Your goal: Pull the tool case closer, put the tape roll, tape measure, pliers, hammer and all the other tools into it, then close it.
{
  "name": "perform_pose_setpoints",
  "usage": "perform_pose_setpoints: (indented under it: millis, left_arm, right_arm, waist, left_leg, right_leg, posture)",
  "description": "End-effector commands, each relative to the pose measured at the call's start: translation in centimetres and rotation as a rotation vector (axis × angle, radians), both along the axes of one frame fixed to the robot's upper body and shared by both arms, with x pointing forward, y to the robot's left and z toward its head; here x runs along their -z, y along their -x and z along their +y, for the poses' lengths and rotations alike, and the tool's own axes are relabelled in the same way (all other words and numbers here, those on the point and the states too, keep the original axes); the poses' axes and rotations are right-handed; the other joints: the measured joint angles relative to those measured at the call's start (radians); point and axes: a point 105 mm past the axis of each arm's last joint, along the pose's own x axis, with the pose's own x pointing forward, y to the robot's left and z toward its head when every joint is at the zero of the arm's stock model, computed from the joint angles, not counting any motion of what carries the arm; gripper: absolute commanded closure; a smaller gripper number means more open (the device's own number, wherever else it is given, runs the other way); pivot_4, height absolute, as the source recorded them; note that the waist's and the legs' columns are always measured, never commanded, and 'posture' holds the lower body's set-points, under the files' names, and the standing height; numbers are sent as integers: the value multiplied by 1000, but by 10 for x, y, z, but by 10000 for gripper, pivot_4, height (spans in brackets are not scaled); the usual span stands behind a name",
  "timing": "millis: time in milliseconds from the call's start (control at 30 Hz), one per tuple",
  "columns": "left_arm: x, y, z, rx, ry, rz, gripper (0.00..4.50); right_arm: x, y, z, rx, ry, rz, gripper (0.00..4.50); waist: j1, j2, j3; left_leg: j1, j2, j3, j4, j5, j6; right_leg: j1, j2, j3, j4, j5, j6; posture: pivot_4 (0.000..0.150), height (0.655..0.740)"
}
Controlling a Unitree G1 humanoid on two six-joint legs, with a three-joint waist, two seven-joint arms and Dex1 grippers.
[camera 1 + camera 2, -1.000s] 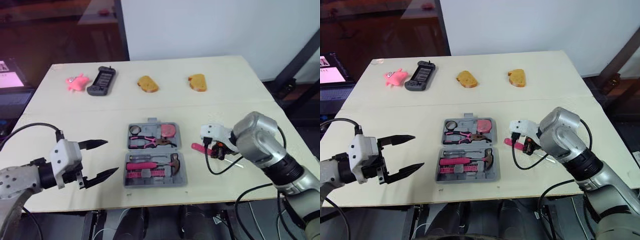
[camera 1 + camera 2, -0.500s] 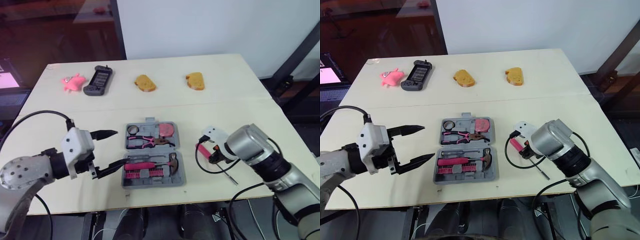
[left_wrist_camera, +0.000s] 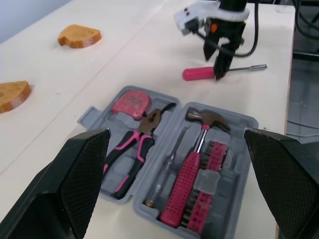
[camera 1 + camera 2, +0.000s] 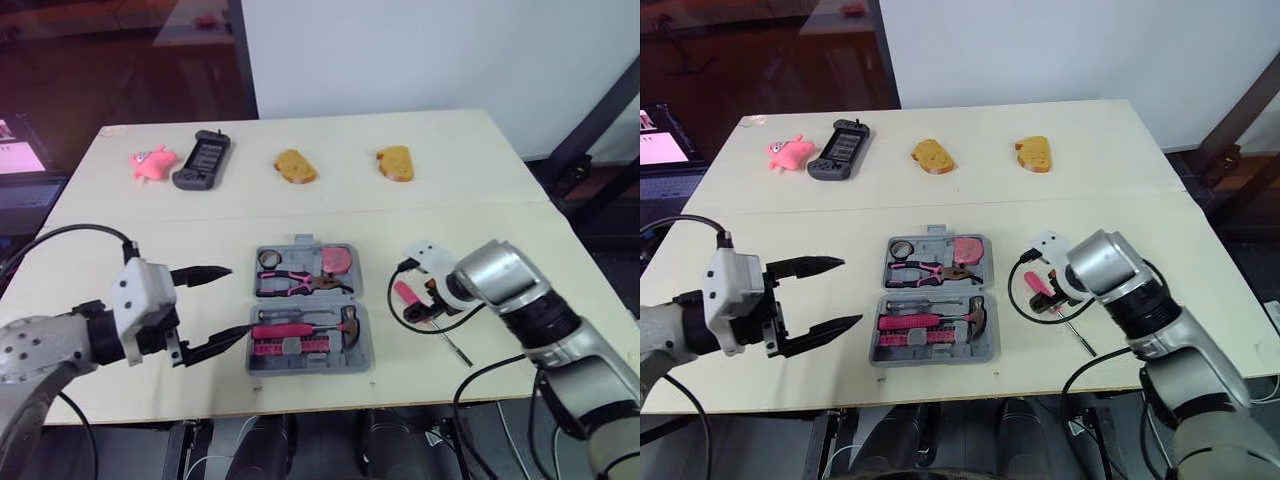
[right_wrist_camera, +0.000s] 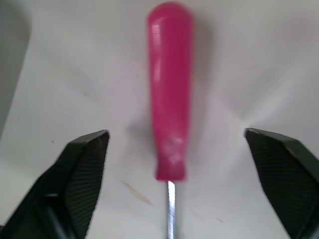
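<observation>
- Step in hand, I reckon: grabbing the one stray tool, a pink-handled screwdriver with a thin steel shaft. It lies on the desk just right of the open grey plastic tool case.
- Right jaws are released, one either side of the handle, not pinching it yet.
- Left jaws are spread wide too, holding nothing, just left of the case.
- Next move: squeeze the handle mid-length, carry it to a free slot, then shut the lid.
- Cream wooden desk; pink plush toy, black handset and two bread slices along the far side. White wall and dark floor beyond.
</observation>
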Motion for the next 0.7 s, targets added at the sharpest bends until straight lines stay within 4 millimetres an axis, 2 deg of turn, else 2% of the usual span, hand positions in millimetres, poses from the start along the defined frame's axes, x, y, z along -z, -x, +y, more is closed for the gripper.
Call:
perform_pose_setpoints:
  millis: [33, 67, 167, 233, 300, 367, 533, 700]
  left_arm:
    - [-3, 3, 0, 52, -12, -23, 0]
    - [1, 3, 1, 80, -29, -6, 0]
    - [12, 1, 8, 148, -49, 17, 0]
    - [16, -1, 13, 169, -58, 20, 0]
    - [20, -3, 17, 187, -74, 22, 0]
    - [24, -5, 19, 203, -78, 19, 0]
    - [29, -8, 21, 225, -84, 9, 0]
    - [32, -9, 25, 230, -90, 4, 0]
  right_arm:
    - [-26, 0, 11, -73, -56, -90, 572]
    - [-36, -1, 22, -126, -151, -162, 572]
    - [-48, 3, 25, -301, -114, -375, 572]
    - [-36, 14, 18, -344, -74, -327, 572]
    - [-26, 23, 13, -289, -112, -263, 572]
    - [-20, 20, 2, -244, -49, -333, 572]
    - [5, 33, -2, -156, -88, -358, 572]
    - [13, 26, -4, -126, -97, -380, 572]
  waist:
    - [-1, 0, 0]
    - [-2, 0, 0]
    - [1, 0, 0]
    - [5, 0, 0]
    - [2, 0, 0]
    - [2, -1, -1]
    - [2, -1, 0]
    - [0, -1, 0]
  left_leg:
    - [0, 0, 0, 0, 0, 0]
    - [0, 0, 0, -1, 0, 0]
    - [0, 0, 0, -2, 0, 0]
    - [-1, 0, 2, -1, 0, 0]
    - [-1, 1, 2, 0, 0, 0]
    - [0, 1, 2, 1, 0, 0]
    - [0, 2, 1, -1, 0, 0]
    - [0, 2, 1, 0, 0, 0]
  right_leg:
    - [0, 0, 0, 0, 0, 0]
    - [0, 0, 0, 0, 0, 0]
    - [-1, 1, 0, 0, 0, 0]
    - [0, 1, -1, 0, 0, 1]
    - [1, 0, -1, -1, 0, 0]
    - [1, 0, -1, -1, 0, 0]
    - [0, 0, 0, -1, 0, 0]
    - [0, 0, 0, 0, 0, 0]
  posture:
    - [1500, 7400]
    - [1500, 7400]
    - [1500, 7400]
    - [1500, 7400]
    - [1500, 7400]
    - [1500, 7400]
    - [1500, 7400]
    - [1500, 7400]
